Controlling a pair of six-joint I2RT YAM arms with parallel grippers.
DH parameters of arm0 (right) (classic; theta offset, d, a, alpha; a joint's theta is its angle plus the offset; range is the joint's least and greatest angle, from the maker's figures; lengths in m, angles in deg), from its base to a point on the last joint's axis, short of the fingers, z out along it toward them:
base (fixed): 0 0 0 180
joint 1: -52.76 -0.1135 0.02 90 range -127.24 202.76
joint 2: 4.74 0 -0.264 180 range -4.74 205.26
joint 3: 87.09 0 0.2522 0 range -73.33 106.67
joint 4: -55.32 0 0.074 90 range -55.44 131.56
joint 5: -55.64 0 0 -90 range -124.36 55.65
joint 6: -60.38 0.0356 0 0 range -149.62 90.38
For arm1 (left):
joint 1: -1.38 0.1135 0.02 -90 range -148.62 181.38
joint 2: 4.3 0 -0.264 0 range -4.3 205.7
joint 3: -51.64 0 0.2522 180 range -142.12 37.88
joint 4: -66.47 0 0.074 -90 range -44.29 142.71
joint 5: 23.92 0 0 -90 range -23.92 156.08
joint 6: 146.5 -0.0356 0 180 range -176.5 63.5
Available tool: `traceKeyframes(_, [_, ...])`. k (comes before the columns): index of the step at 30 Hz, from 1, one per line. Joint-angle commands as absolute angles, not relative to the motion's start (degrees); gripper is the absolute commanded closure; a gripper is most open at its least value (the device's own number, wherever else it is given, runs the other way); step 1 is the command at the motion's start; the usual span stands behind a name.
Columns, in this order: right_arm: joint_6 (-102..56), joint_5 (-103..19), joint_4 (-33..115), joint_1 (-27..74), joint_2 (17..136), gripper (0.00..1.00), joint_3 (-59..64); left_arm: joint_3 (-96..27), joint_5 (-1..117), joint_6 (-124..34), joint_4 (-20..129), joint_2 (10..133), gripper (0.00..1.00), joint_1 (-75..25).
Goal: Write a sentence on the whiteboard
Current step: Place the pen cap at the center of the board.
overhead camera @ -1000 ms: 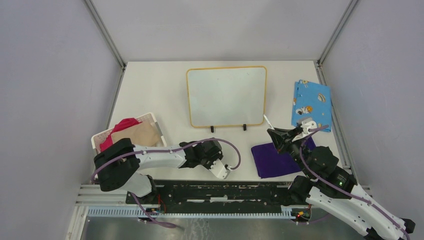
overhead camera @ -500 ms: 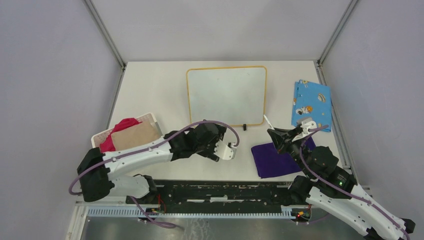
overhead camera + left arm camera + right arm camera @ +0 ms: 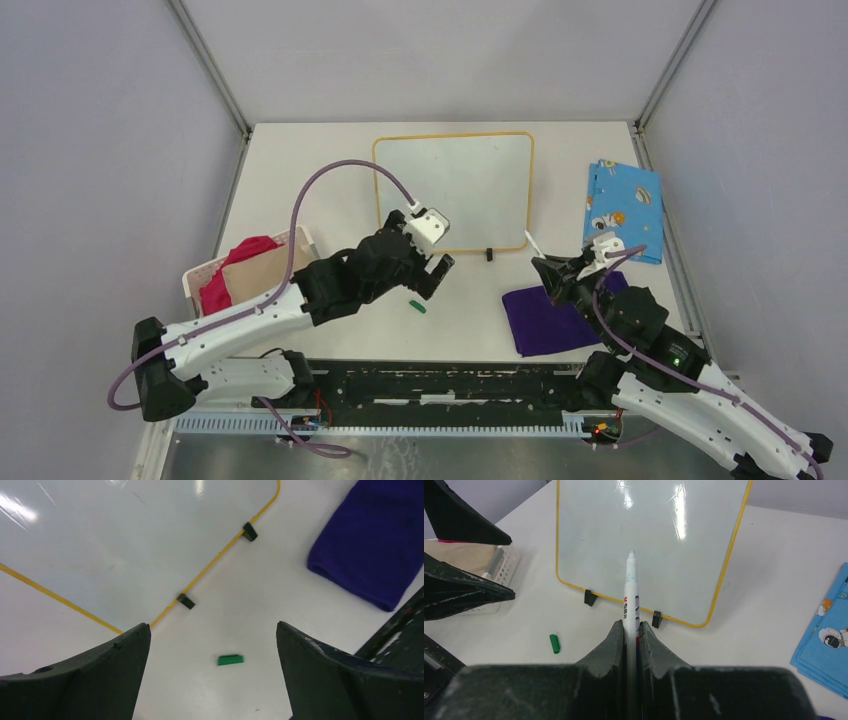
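Whiteboard (image 3: 455, 190), glossy white and yellow-rimmed, sits on the bench (image 3: 300, 180); right fingers (image 3: 610, 647) clamp a white marker pen (image 3: 630, 595) aimed at it, left fingers (image 3: 110, 665) gape over a small green cap (image 3: 230, 659).

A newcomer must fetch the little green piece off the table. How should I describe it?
Find the yellow-rimmed whiteboard in the middle of the table. In front of its near edge, left of the purple cloth, lies the green piece. It is the only green thing there, a short stub far smaller than any cloth.
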State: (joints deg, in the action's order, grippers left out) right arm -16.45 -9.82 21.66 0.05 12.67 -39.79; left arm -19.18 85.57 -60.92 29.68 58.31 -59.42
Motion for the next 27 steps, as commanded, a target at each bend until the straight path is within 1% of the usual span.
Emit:
traceKeyframes(1, [-16.3, -8.6, 21.7, 0.2, 14.6, 1.0, -37.1, -12.4, 82.3, -32.6, 42.3, 56.3, 0.0, -59.1])
traceKeyframes(3, [-16.0, -8.6, 21.5, 0.1, 15.0, 1.0, -37.0, -7.4, 80.0, -24.5, 49.2, 54.7, 0.0, -59.2])
traceKeyframes(4, [-16.0, -8.6, 21.4, 0.2, 15.1, 1.0, -36.9, -6.3, 83.2, -19.0, 48.9, 55.3, 0.0, -59.2])
traceKeyframes(5, [-15.9, -8.5, 21.3, 0.1, 15.2, 1.0, -36.9, -7.0, 85.5, -14.1, 45.7, 56.9, 0.03, -59.2])
traceKeyframes(8, [-16.1, -8.3, 21.3, 0.1, 14.9, 1.0, -37.1, -9.6, 87.3, -6.4, 38.1, 63.6, 0.17, -60.4])
traceKeyframes(10, [-16.2, -8.2, 21.1, 0.2, 14.6, 1.0, -37.1, -10.9, 89.4, -2.3, 33.7, 67.9, 0.29, -61.5])
traceKeyframes(14, [-15.9, -7.8, 20.5, 0.1, 13.5, 1.0, -37.6, -13.0, 91.2, 3.6, 28.7, 74.3, 0.5, -62.2])
traceKeyframes(16, [-15.7, -7.9, 20.3, 0.2, 13.0, 1.0, -37.7, -14.7, 92.1, 6.4, 25.6, 77.1, 0.52, -62.3])
traceKeyframes(18, [-15.8, -7.9, 20.0, 0.2, 13.0, 1.0, -37.4, -16.4, 93.2, 9.7, 21.9, 80.2, 0.52, -62.5])
traceKeyframes(19, [-15.9, -7.9, 19.9, 0.1, 13.0, 1.0, -37.2, -17.1, 93.8, 11.2, 20.5, 81.1, 0.49, -62.8])
traceKeyframes(23, [-16.2, -7.8, 20.1, 0.1, 12.9, 1.0, -37.1, -17.7, 94.4, 15.7, 17.5, 83.4, 0.28, -62.9])
traceKeyframes(24, [-16.2, -7.8, 20.3, 0.1, 13.0, 1.0, -37.2, -17.9, 94.6, 16.6, 16.9, 83.8, 0.24, -62.9])
traceKeyframes(25, [-16.2, -7.9, 20.4, 0.2, 13.0, 1.0, -37.3, -18.1, 95.0, 17.4, 16.5, 84.3, 0.22, -62.8])
traceKeyframes(27, [-16.2, -7.9, 20.5, 0.2, 13.0, 1.0, -37.4, -18.8, 95.3, 19.2, 15.6, 84.9, 0.21, -62.7])
